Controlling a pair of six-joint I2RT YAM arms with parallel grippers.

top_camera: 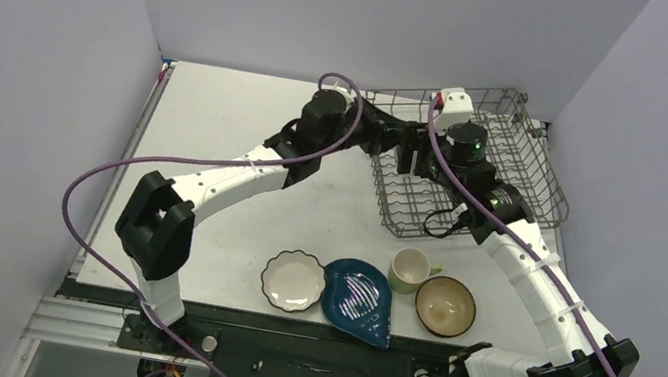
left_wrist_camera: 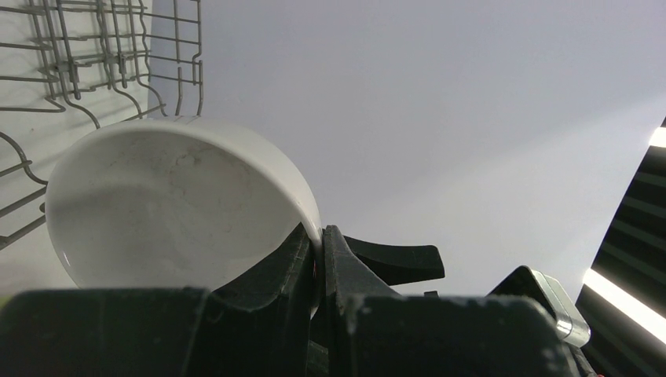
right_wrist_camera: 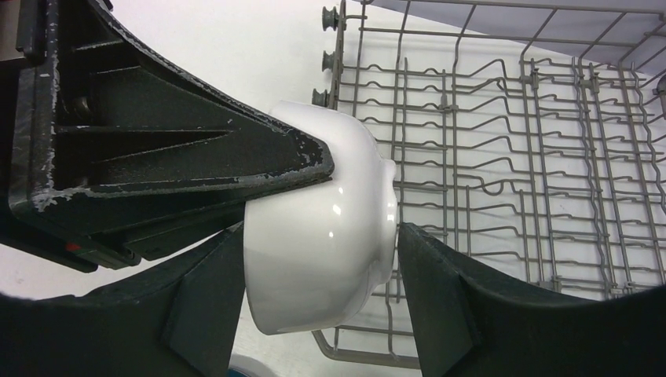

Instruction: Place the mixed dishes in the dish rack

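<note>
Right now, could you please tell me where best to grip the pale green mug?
Probably its far rim wall, from above, one finger inside: the mug stands upright, mouth open, handle pointing right, with the brown bowl and blue dish close beside.

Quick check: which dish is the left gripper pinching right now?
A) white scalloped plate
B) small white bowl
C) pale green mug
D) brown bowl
B: the left gripper is shut on the rim of the small white bowl, as its own wrist view shows.
</note>
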